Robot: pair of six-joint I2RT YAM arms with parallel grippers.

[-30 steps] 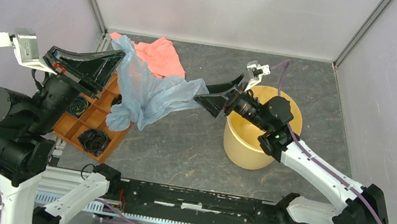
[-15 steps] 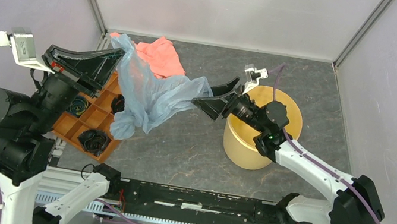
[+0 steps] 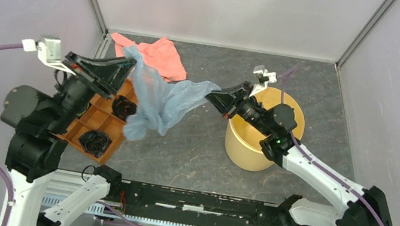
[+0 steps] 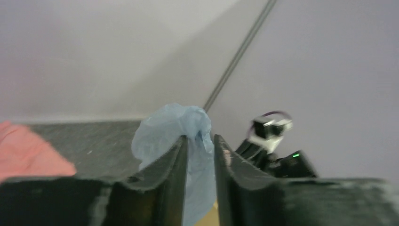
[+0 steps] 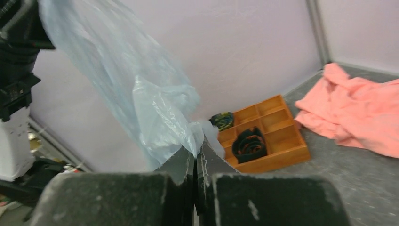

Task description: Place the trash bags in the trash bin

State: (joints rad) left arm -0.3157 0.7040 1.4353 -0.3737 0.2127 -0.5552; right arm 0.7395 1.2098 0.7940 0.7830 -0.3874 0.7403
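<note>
Lilac walls enclose a grey speckled surface (image 3: 191,154). Above it, the pale blue trash bag (image 3: 159,103) hangs stretched between both arms. The left gripper (image 3: 132,65), jaws narrow, is letting go of one bunched corner over the orange tray (image 3: 100,123). The right gripper (image 3: 211,93) pinches the other end tight, beside the yellow trash bin (image 3: 252,148).
</note>
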